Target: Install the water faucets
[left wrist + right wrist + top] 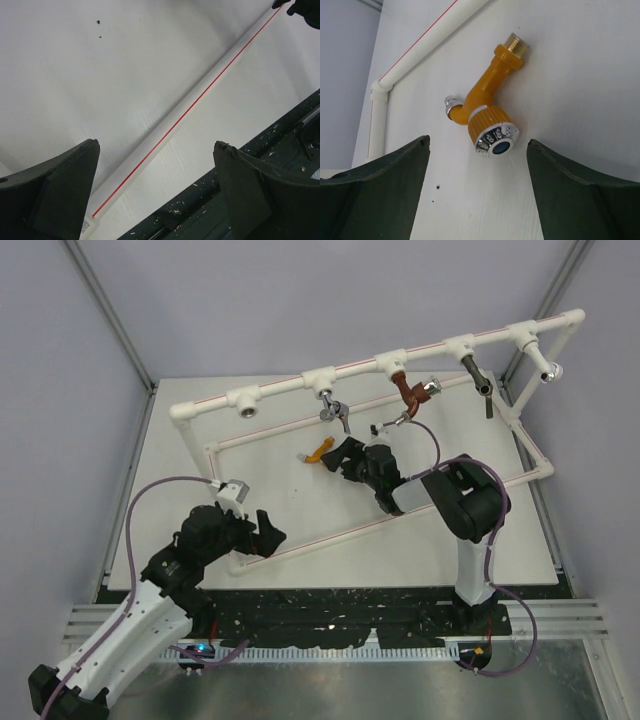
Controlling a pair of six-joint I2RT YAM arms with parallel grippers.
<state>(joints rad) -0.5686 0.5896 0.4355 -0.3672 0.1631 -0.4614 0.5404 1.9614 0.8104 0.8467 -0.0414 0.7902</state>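
The water faucet (487,107) is a small orange-yellow tap with a silver knob and a blue centre. It lies on its side on the white table, brass thread pointing away from me, and shows as a small orange shape (318,454) in the top view. My right gripper (478,142) hovers just short of its knob, open, the fingers apart on either side and touching nothing. My right gripper (340,462) sits mid-table under the pipe frame. My left gripper (157,145) is open and empty above the front pipe (200,95) near the table's front edge.
A white pipe frame (440,345) with red stripes stands across the back. It carries a reddish-brown tap (405,392), silver taps (333,410) (478,378) (548,370) and an empty tee socket (245,405). A black rail (280,145) runs along the table's front edge.
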